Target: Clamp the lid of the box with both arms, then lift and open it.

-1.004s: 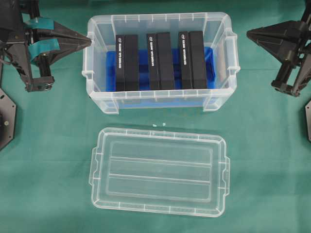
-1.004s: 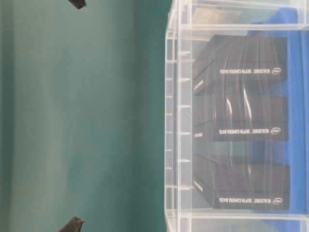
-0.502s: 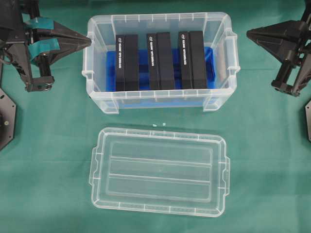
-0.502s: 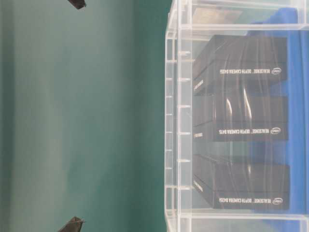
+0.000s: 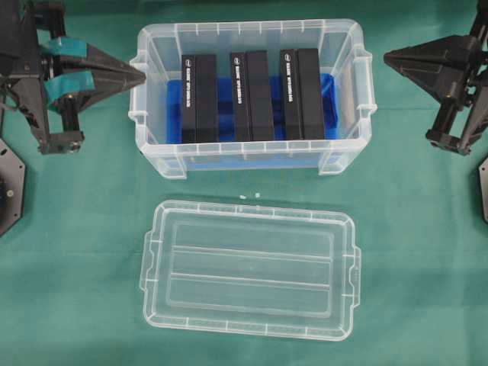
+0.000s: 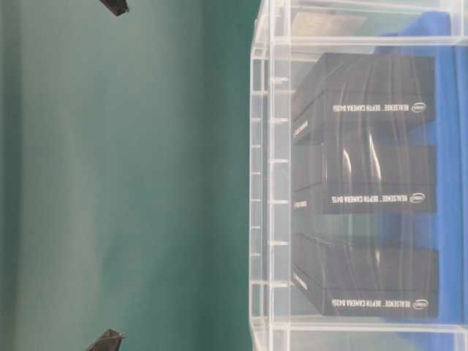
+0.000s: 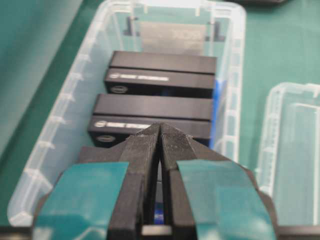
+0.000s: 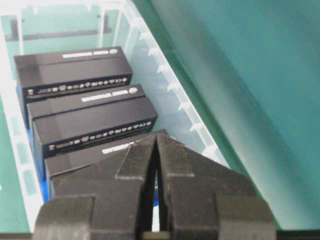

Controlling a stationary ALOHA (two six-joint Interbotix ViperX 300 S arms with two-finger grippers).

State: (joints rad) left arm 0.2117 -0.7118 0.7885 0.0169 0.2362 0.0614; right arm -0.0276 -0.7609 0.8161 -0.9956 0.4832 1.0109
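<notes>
Green cloth (image 5: 76,229) covers the whole work surface on my feed, w/ the box (image 5: 156,145) sitting toward the far edge and the lid (image 5: 248,271) lying flat on the cloth just in front of it, apart from the tub and untouched by either arm. Inside the box, three black slabs (image 5: 248,95) w/ white lettering stand side by side on a blue bottom (image 5: 329,95); in the table-level view they show through the clear wall. Left gripper (image 5: 139,75), the one w/ teal tape bands (image 5: 67,76), points at the box's left end, tip just beside the side handle; I can't tell whether it touches. Its jaws are pressed together, per the left wrist view, nothing between them. Right gripper (image 5: 387,56) points at the box's right end but stands off from it, a strip of cloth showing between tip and handle; jaws likewise pressed together and holding nothing in the right wrist view. Two tiny white specks (image 5: 250,196) lie on the cloth between box and lid. Black mounting plates (image 5: 9,187) sit at the left and right edges of the overhead view. Nothing lies between the arms and the lid except bare cloth.
</notes>
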